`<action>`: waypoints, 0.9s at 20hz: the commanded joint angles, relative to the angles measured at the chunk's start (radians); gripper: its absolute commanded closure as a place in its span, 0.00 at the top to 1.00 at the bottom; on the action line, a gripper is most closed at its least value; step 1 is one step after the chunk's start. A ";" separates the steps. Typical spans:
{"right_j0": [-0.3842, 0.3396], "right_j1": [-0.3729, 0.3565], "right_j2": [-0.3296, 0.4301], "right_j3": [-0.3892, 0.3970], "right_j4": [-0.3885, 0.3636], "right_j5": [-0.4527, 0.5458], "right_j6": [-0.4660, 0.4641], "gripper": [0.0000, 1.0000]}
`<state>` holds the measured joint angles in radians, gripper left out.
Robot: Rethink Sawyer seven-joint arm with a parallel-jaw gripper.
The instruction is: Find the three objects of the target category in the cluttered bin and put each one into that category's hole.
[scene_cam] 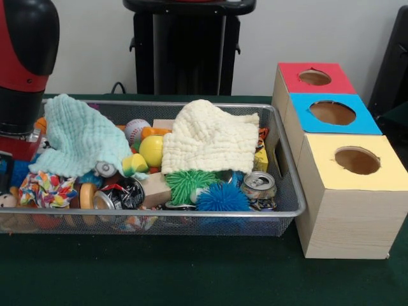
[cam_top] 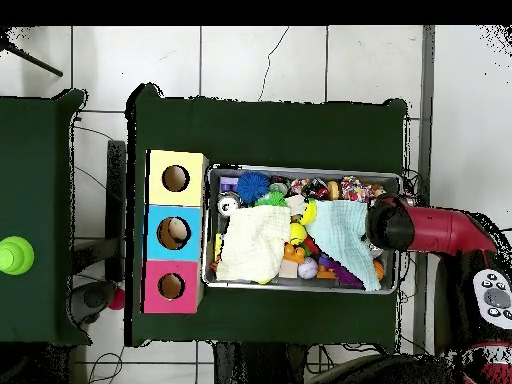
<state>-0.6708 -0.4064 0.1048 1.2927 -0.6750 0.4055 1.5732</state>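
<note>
The wire mesh bin is being occupied at the frame's left by the arm; the red-topped hole lies far right. Claw state cannot be told.

Wire bin crowded with toys, draped by cream cloth and mint cloth | red arm positioned over its end | three boxes lined alongside
</note>
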 commanded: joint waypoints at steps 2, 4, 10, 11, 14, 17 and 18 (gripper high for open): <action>-0.009 -0.058 0.100 0.141 0.038 0.156 -0.123 0.00; -0.018 -0.060 0.116 0.148 0.044 0.145 -0.118 0.00; -0.034 -0.082 0.149 0.190 0.063 0.112 -0.086 1.00; -0.033 -0.081 0.149 0.188 0.059 0.124 -0.101 1.00; -0.060 -0.083 0.190 0.202 0.037 0.043 -0.115 1.00; -0.066 -0.077 0.194 0.195 0.010 -0.010 -0.093 1.00; -0.067 -0.074 0.196 0.192 -0.007 -0.036 -0.090 1.00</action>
<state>-0.7176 -0.4953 0.1808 1.4050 -0.6397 0.4335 1.5732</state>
